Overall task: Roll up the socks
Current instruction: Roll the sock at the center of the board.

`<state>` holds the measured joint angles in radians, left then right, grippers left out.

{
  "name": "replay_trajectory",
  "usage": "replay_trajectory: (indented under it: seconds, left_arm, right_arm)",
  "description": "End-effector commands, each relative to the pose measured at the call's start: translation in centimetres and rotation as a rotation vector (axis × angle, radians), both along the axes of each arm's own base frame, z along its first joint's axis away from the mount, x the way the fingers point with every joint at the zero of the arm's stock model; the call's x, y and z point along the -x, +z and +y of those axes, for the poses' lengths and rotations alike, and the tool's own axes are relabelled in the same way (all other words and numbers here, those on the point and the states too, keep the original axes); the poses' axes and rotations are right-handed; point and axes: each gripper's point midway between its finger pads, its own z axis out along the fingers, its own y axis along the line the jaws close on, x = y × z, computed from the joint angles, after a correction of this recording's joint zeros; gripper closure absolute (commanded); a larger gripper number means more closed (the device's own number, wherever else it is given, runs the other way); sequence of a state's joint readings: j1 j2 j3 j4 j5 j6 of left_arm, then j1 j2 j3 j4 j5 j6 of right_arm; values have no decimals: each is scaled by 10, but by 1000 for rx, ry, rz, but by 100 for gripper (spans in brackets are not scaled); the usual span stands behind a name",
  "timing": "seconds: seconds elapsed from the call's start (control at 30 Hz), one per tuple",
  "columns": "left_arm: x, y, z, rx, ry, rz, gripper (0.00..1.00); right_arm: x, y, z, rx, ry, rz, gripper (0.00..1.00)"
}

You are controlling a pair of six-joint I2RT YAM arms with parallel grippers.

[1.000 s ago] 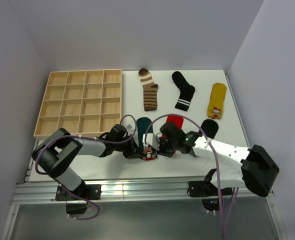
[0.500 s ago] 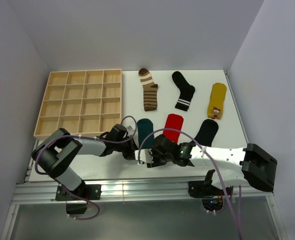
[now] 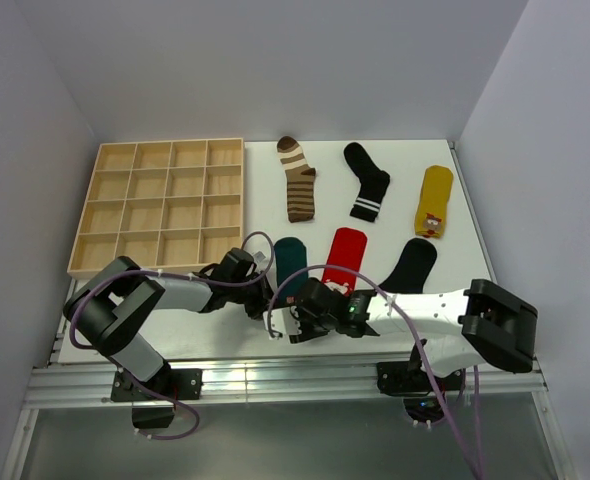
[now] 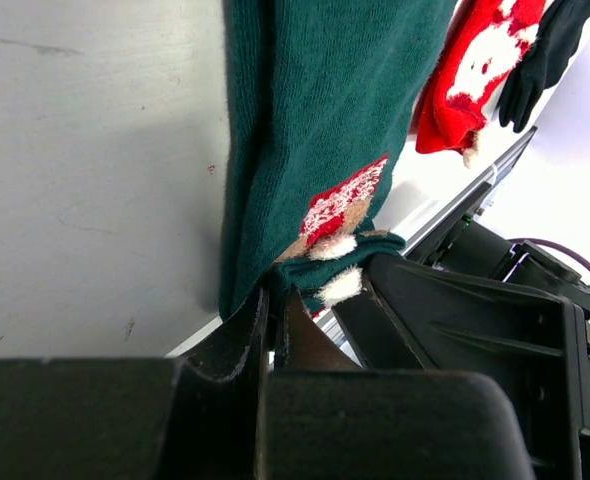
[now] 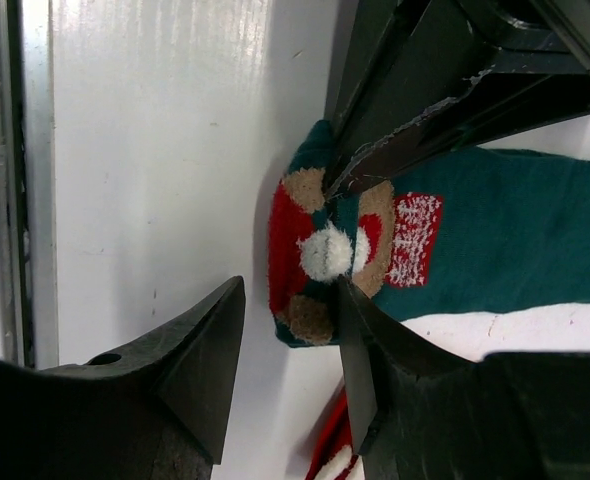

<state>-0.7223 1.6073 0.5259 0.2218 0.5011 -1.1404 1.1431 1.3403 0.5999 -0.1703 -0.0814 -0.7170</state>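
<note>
Left gripper [image 4: 273, 300], jaws tight on teal sock [image 4: 315, 120] at its 6 o'clock end; right gripper [image 5: 290, 300], jaws apart, gripping nothing, at that same end.

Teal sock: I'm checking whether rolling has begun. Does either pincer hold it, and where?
The left pincer is shut on the teal sock, pinching the edge of its patched end. The right pincer is open at that end, holding nothing.

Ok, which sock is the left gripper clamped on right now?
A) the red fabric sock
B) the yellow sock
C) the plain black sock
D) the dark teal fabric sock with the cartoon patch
D: the left gripper is shut on the patched end of the dark teal fabric sock; the red fabric sock lies beside it, not gripped.
</note>
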Motion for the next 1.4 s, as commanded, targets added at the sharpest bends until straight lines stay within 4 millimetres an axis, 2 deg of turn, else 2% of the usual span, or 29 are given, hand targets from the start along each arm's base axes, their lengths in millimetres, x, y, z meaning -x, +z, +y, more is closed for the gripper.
replay_trajectory:
  seconds: [0.0, 0.2, 0.33, 0.37, 0.4, 0.47, 0.5, 0.53, 0.6, 0.63, 0.7, 0.73, 0.8, 0.83, 0.87, 0.9, 0.93, 0.97, 1.03, 1.13, 1.2, 1.37]
  left_arm:
    - [24, -33, 30, -155, -11, 97, 100]
    - [23, -31, 29, -149, -24, 84, 100]
    - [24, -28, 29, -139, -31, 77, 99]
    - [23, -27, 29, -136, -33, 71, 98]
    - [22, -26, 29, -134, -31, 64, 97]
    - [19, -22, 27, -122, -34, 46, 92]
    - [18, -19, 26, -117, -31, 38, 90]
    - [15, -17, 26, -116, -27, 26, 85]
    - [10, -14, 26, -124, -14, 1, 82]
    - [7, -12, 26, -123, -7, -10, 79]
    - [2, -5, 24, -110, 8, -40, 75]
    - [-2, -3, 24, -109, 14, -59, 71]
    - [-9, 2, 23, -109, 27, -94, 68]
    - [-11, 3, 23, -109, 29, -109, 66]
    - [-13, 5, 23, -109, 34, -122, 66]
    - [-15, 8, 23, -102, 37, -139, 65]
    - [-20, 8, 25, -113, 52, -162, 65]
    - [-22, 10, 25, -111, 58, -180, 64]
    - [-23, 17, 26, -92, 63, -226, 63]
    - [-32, 29, 29, -65, 87, -324, 61]
    - [-37, 39, 30, -48, 93, -399, 61]
    - [-43, 59, 27, 12, 84, -546, 57]
  right_arm:
    - [-7, 1, 10, -20, -3, -37, 51]
    - [-14, -8, 10, -5, -40, -51, 58]
    - [-16, -6, 12, -8, -63, -28, 71]
    - [-15, -7, 9, 8, -68, -7, 73]
    - [-14, -1, 14, -10, -58, 20, 75]
    - [-13, -2, 7, 12, -79, 90, 81]
    - [-11, 5, 12, -12, -69, 138, 83]
    - [-11, 1, 3, 18, -87, 192, 83]
    - [-14, 7, 4, 11, -98, 251, 84]
    - [-4, 4, -1, 32, -87, 328, 85]
    - [-12, 9, -3, 23, -110, 384, 86]
    - [-4, 4, -8, 52, -108, 455, 86]
    - [-11, 8, -7, 46, -123, 511, 86]
    - [-2, 9, -9, 57, -117, 582, 86]
    - [-1, 4, -11, 78, -125, 625, 86]
    - [-9, 8, -8, 69, -129, 642, 87]
    - [-2, 9, -12, 94, -131, 695, 87]
    - [-2, 9, -8, 90, -125, 744, 87]
    - [-3, 9, -12, 101, -147, 811, 87]
    - [-8, 7, -14, 129, -173, 896, 87]
    - [-12, 11, -7, 108, -168, 935, 87]
    - [-18, 6, -12, 140, -236, 1103, 87]
